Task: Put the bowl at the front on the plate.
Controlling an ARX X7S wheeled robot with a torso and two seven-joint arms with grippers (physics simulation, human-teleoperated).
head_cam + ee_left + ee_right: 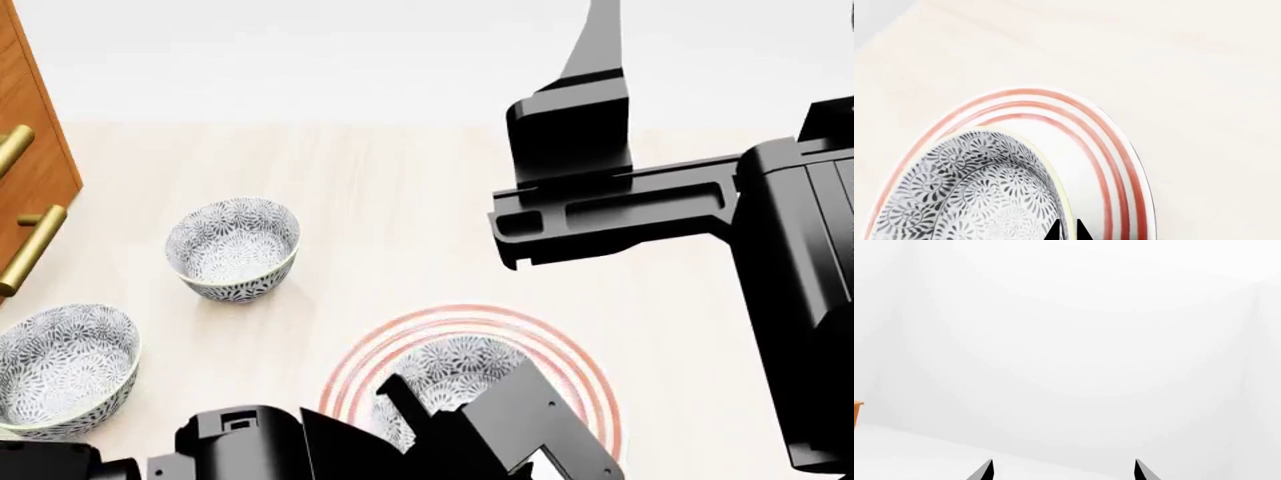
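Note:
The bowl (981, 195), white with a dense grey-blue flower pattern, is over the plate (1121, 170), a wide white plate with three red rings. In the head view the bowl (461, 372) lies inside the plate's rings (587, 375); whether it rests on the plate I cannot tell. My left gripper (1068, 231) is shut on the bowl's rim, one fingertip inside and one outside. My right gripper (1063, 471) is open and faces a blank white wall, with nothing between its fingers. In the head view the right arm (627, 200) is held high at the right.
Two look-alike bowls stand on the pale tabletop to the left, one further back (234, 248) and one near the left edge (64, 368). A wooden cabinet with brass handles (27, 160) borders the table at the far left.

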